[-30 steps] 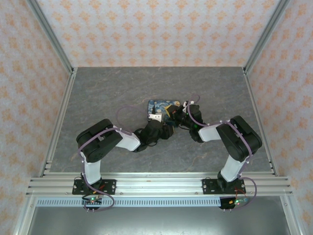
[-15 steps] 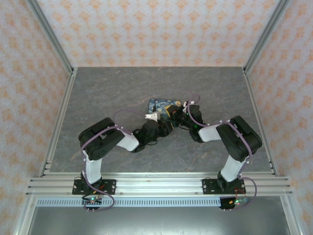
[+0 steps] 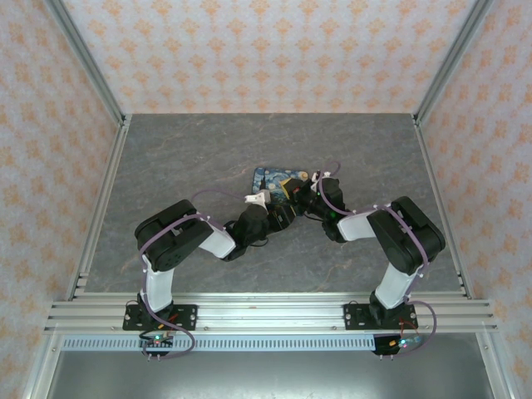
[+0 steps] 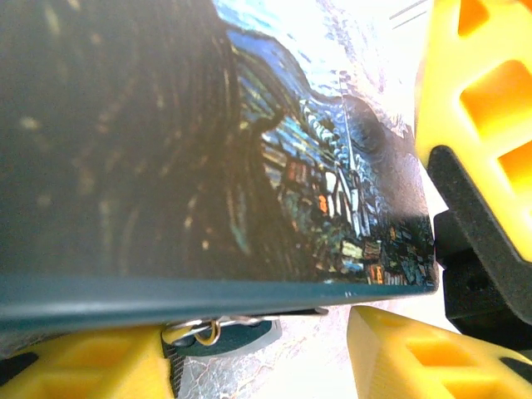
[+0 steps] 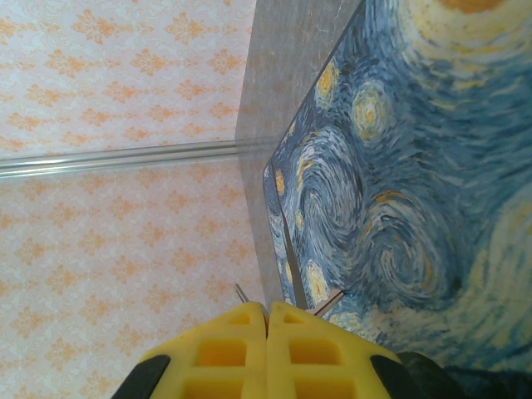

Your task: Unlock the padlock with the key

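Observation:
The blue-and-yellow Starry Night box (image 3: pixel 277 178) lies mid-table with both grippers at its near edge. In the left wrist view the box (image 4: pixel 166 150) looms above my left gripper (image 4: pixel 258 353), whose yellow fingers (image 4: pixel 83 366) stand apart, open. Between them, under the box's teal rim, sits the padlock (image 4: pixel 237 339), a small dark teal piece with a metal ring, close to the left finger. My right gripper (image 5: pixel 267 314) is shut; thin metal slivers of the key (image 5: pixel 328 302) poke out either side of its tips, beside the box (image 5: pixel 399 166).
The grey stone-patterned table (image 3: pixel 166 166) stretches around the box. Patterned walls and aluminium posts (image 3: pixel 83 58) close it in. The right gripper's yellow finger (image 4: pixel 482 100) crowds the left wrist view at the right. My left gripper (image 3: pixel 259 201) and right gripper (image 3: pixel 310 193) sit close together.
My left gripper has turned in place at the box's near edge, and the forearm has shifted a little to the right. The right arm has stayed put.

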{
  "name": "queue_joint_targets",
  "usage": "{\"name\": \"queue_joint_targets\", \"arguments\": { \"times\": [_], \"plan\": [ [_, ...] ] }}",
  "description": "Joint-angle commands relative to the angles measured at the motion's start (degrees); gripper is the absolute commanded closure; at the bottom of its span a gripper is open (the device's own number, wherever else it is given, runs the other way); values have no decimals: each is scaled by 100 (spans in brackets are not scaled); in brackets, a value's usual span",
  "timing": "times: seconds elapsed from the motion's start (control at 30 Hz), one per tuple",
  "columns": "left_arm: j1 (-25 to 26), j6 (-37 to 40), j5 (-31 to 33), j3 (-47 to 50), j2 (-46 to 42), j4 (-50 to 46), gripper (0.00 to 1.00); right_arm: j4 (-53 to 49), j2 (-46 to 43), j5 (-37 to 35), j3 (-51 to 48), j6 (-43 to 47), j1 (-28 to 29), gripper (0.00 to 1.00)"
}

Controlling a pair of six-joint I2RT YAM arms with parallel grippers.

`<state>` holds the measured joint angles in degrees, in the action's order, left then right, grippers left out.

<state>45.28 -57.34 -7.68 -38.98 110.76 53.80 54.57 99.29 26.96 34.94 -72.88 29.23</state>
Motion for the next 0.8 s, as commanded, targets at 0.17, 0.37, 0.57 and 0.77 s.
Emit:
{"name": "queue_joint_targets", "arguments": {
  "times": [0.17,0.37,0.57,0.77],
  "plan": [
    [104,-187,77,211,-326,437,46,-89,161,-37,-110,-77,39,100],
    [139,-164,231,212,-359,316,45,-35,216,-38,-119,-95,41,100],
    [142,-274,401,48,-43,210,45,7,222,-57,-169,-125,39,100],
    [139,-469,595,48,230,260,49,19,205,-48,-167,-130,39,100]
  ]
}}
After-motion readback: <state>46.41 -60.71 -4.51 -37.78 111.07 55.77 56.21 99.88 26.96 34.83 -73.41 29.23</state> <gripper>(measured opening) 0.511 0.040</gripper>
